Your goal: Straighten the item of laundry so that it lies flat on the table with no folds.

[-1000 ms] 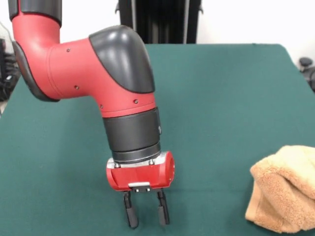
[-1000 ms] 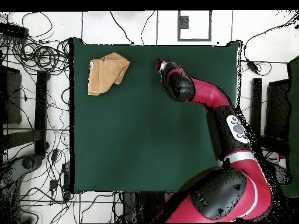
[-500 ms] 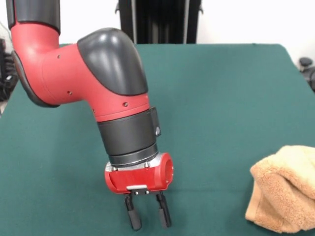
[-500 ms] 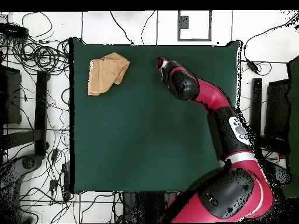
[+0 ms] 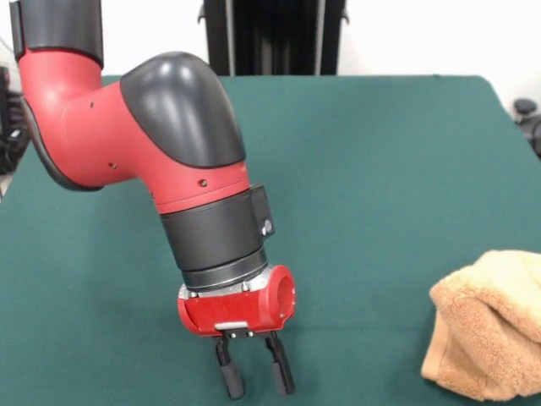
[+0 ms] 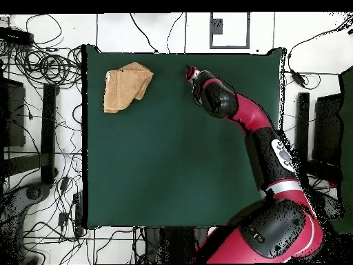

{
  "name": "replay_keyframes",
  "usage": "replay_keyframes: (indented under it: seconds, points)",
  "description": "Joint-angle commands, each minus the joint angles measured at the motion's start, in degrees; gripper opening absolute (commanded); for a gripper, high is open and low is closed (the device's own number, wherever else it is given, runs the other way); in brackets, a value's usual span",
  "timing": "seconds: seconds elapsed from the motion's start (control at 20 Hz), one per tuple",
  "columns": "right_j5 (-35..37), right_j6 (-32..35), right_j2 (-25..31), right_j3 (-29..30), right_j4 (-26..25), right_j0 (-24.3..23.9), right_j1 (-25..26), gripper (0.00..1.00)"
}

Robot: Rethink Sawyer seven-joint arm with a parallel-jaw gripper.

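Near the front edge of the green worktop point(image 5: 380, 169), the tool point(image 5: 254, 378) points downward with its two fingers apart and nothing between them. Behind it, the red and black arm point(image 5: 169, 152) bends up and away. Well aside lies the folded towel point(image 5: 490, 326), bunched near a corner.

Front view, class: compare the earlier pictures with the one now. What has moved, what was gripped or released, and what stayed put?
The arm has swung a little, its elbow shifting leftward in the front view, and the claw has stayed at about the same height over the table. The claw stays open and empty; nothing was gripped or released. The towel stays bunched and folded where it was, apart from the claw.
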Motion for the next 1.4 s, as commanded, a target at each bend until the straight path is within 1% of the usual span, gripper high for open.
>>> replay_keyframes:
  seconds: [0.05, 0.15, 0.6, 1.0, 1.4]
  points:
    - [7.5, 2.1, 3.2, 12.7, 2.0, 5.2, 6.5, 1.0]
    - [6.6, 3.8, 2.7, 13.2, 2.4, 5.6, 6.1, 1.0]
    - [5.2, 3.8, 2.5, 13.8, 3.2, 5.6, 6.1, 1.0]
    - [3.1, 6.4, 1.0, 14.5, 3.9, 6.8, 5.0, 1.0]
    - [2.4, 6.0, 1.0, 14.8, 4.1, 6.6, 5.2, 1.0]
